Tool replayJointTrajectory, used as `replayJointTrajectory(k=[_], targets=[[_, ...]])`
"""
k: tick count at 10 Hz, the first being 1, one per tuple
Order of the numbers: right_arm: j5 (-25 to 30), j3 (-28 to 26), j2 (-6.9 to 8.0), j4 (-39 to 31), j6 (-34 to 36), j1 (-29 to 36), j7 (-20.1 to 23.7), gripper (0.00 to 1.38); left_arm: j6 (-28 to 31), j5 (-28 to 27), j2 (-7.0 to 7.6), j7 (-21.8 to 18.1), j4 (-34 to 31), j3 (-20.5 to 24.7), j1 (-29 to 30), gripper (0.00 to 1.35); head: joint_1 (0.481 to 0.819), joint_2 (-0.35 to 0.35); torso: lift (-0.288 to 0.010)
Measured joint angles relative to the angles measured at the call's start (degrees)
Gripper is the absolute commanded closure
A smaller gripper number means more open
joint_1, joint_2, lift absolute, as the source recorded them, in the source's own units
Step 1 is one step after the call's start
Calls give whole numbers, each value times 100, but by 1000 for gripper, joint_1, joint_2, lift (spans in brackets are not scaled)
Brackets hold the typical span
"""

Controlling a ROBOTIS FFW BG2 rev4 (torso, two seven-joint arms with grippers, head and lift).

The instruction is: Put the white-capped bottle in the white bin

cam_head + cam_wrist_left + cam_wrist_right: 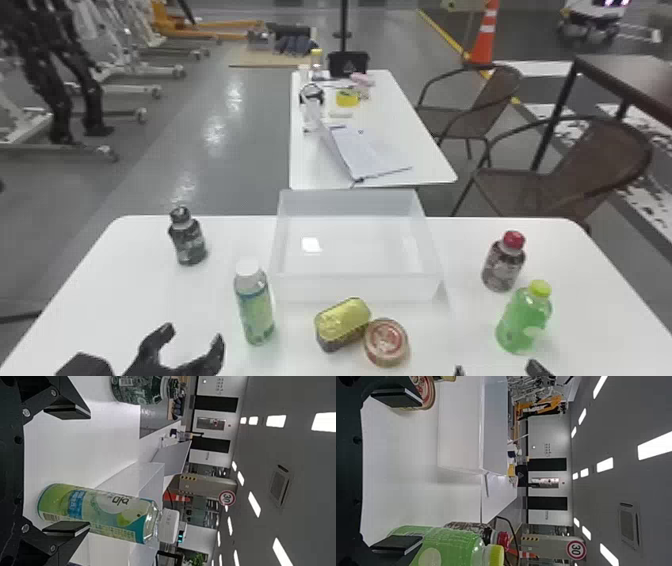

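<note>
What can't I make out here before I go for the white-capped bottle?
Head view: the right claw below its fingertips, cut off by the bottom edge.
Left wrist view: part of the bin, behind the white-capped bottle.
Right wrist view: part of the red-capped bottle, behind the green bottle; part of the round can, beyond the top edge.

Counted on the desk [120, 280]: two bottles [256, 310] toward the left edge, two bottles [522, 320] toward the right, making four; two cans [342, 320] toward the near edge; one bin [357, 289] by the far edge.
</note>
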Motion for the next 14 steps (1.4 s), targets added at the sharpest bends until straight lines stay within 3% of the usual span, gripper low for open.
replayJointTrajectory(k=[4,6,9,14], targets=[[-20,-5,0,77,-66,-153,0,85,249,-91,0,-653,405,-205,-503,303,549,0,-100],[-27,-5,0,94,-74,-179,4,85,331,32,15,-787,660,-442,-738,303,549,0,-100],[-39,3,0,119,-82,-188,8,85,282,108,119,-862,1043,-721,-1046,302,549,0,-100],[-44,3,36,143,-90,-189,9,85,-57,-130,121,-807,1664,-789,-1479,302,549,0,-100]])
